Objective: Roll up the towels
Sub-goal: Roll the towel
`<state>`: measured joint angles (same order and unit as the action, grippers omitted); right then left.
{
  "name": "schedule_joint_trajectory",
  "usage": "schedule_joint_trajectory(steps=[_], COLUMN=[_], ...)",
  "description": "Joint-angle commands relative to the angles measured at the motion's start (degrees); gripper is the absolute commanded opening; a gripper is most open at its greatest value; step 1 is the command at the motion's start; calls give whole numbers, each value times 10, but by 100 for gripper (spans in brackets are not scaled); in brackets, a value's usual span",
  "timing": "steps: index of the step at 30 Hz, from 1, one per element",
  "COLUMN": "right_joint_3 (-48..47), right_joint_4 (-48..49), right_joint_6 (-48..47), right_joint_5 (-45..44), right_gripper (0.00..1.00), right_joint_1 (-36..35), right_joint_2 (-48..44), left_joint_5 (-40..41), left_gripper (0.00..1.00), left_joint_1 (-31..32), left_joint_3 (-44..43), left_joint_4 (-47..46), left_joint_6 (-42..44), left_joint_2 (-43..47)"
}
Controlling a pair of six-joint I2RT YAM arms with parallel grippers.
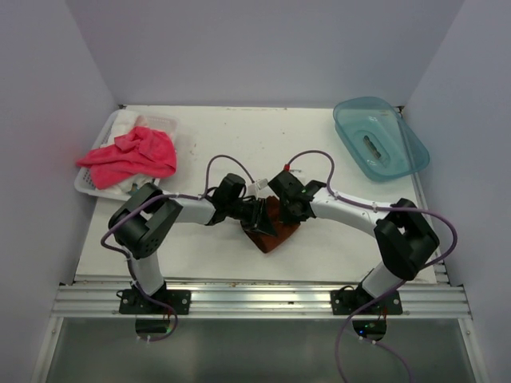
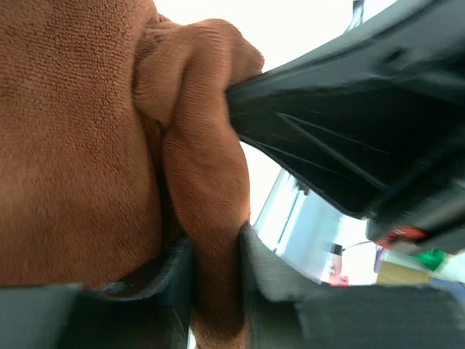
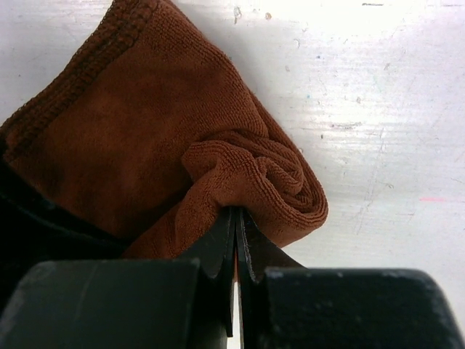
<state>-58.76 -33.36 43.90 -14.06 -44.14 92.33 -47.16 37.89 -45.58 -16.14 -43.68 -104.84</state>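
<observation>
The rust-brown towel [image 1: 270, 233] lies partly rolled at the middle of the table, between both grippers. My left gripper [image 1: 262, 217] has its jaws a little apart, and a thick fold of the towel [image 2: 207, 182] fills the gap and touches both fingers [image 2: 216, 251]. My right gripper [image 1: 284, 209] is shut, its tips [image 3: 237, 212] pinching the cloth at the rolled end [image 3: 283, 182]. The unrolled part [image 3: 138, 123] lies flat on the table. The pink-red towel [image 1: 132, 155] is crumpled over a white basket [image 1: 85, 183] at the back left.
A translucent blue tub [image 1: 379, 136] lies at the back right, next to the right wall. White cloth [image 1: 128, 121] shows in the basket behind the pink-red towel. White walls close in the table on three sides. A metal rail [image 1: 255, 299] runs along the near edge.
</observation>
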Motion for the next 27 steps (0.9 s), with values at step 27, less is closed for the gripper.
schedule_joint_trajectory(steps=[27], right_joint_3=[0], right_joint_4=[18], right_joint_6=[-27], right_joint_5=[62], right_gripper=[0], right_joint_1=[60], right_joint_2=[38], left_joint_5=[359], left_gripper=[46], left_joint_1=[116], left_joint_3=[1], left_joint_4=[171], left_joint_6=[217], left_joint_2=[289])
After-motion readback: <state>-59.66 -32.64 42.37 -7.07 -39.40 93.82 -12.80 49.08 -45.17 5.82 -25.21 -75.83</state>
